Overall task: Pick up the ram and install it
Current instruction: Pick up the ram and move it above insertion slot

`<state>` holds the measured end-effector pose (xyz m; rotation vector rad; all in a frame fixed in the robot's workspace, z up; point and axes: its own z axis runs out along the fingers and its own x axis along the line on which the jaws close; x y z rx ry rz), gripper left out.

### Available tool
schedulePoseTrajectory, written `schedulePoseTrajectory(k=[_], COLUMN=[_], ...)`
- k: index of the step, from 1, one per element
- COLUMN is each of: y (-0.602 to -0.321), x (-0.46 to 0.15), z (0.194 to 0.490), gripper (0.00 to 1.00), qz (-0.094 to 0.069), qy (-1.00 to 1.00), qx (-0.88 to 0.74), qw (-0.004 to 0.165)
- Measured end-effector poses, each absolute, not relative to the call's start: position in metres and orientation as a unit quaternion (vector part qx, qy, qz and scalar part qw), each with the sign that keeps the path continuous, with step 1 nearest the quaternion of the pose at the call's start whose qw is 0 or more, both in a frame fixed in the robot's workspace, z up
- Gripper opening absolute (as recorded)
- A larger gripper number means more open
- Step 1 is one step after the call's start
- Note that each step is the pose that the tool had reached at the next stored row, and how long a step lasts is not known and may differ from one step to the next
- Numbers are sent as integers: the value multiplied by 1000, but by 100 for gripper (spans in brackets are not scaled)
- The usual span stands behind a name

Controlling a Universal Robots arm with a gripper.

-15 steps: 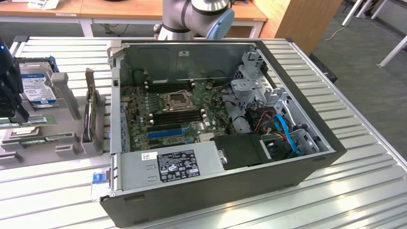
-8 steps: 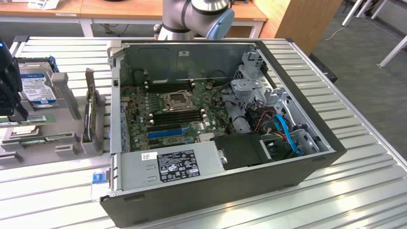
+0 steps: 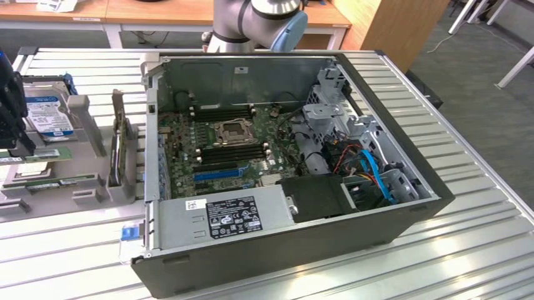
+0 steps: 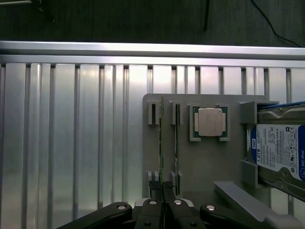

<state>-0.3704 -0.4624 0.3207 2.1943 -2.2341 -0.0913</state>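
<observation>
Gripper (image 4: 163, 190) hangs above the grey holder (image 4: 205, 176). Its fingers are brought together and the ram is between them. In the wrist view the closed tips line up with one end of the ram (image 4: 161, 143).

The ram stands on edge, lifted clear of the holder's end slots. A second stick (image 4: 175, 138) stands just beside it, parallel and not touching. Farther along the holder lies the processor (image 4: 209, 121), then the hard drive (image 4: 279, 152).

The holder rests on the slatted table (image 3: 467, 250), at the exterior view's left of the open computer case (image 3: 276, 256). The motherboard (image 3: 179, 134) lies flat inside the case.

The step in hand is judged to be lifting and carrying the held ram away. To do it well:

- Open the fingers wider than the board's thickness before any descent; closed tips would land on its top edge.
- Keep the finger faces parallel to the flat sides of the ram.
- Keep clear of the second stick, since it is close enough to be caught.
- Keep the grip steady to prevent tilt.
- Lift straight up.
</observation>
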Motion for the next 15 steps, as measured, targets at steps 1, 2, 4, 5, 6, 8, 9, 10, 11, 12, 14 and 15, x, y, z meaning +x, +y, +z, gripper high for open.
schedulePoseTrajectory(k=[1, 2, 4, 5, 6, 8, 9, 10, 11, 12, 14, 15], y=[-462, -462, -462, -462, -462, -462, -462, -462, -462, -462, -462, -462], x=[-370, -370, -370, -370, -370, -370, -370, -370, -370, -370, -370, -370], z=[322, 323, 326, 327, 328, 331, 333, 334, 336, 337, 340, 341], gripper=[11, 11, 11, 11, 11, 11, 11, 11, 11, 11, 11, 11], qz=[-29, -29, -29, -29, -29, -29, -29, -29, -29, -29, -29, -29], qy=[-713, -713, -713, -713, -713, -713, -713, -713, -713, -713, -713, -713], qx=[700, 700, 700, 700, 700, 700, 700, 700, 700, 700, 700, 700], qw=[4, 4, 4, 4, 4, 4, 4, 4, 4, 4, 4, 4])
